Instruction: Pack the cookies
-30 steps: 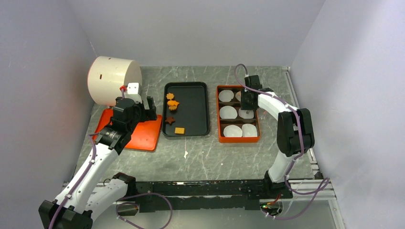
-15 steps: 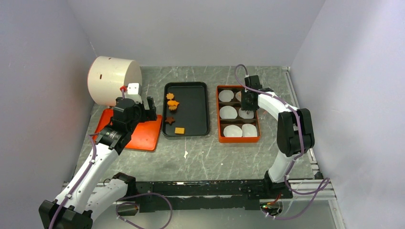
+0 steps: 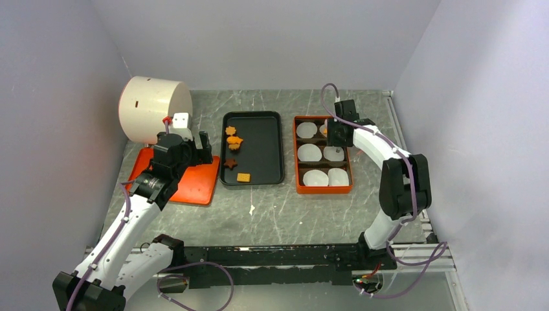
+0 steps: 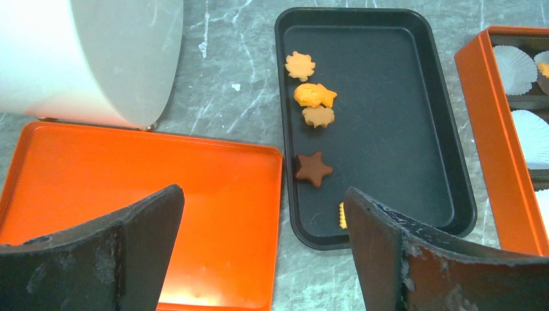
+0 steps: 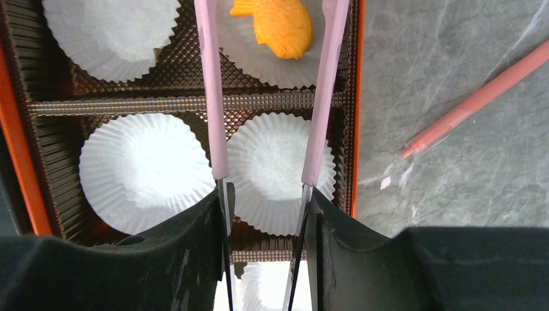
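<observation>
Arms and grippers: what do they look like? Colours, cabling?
The left arm and right arm have white shells and black joints, with a purple cable along each. The left gripper has black, wedge-shaped, scuffed fingers; the right gripper has thin metal tweezer fingers with pink tips.

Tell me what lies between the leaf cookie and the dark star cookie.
Between leaf cookie and star cookie lie two more: an orange fish cookie touching a tan cookie. Left wrist view shows it.

**A robot test cell in a laboratory**

Plain pale walls [image 3: 272,39] close a grey marble-pattern table [image 3: 304,210] on three sides. A left arm [image 3: 123,227] and a right arm [image 3: 401,184] are bolted to a black rail [image 3: 278,254], with loose violet cables [image 3: 194,263].
</observation>
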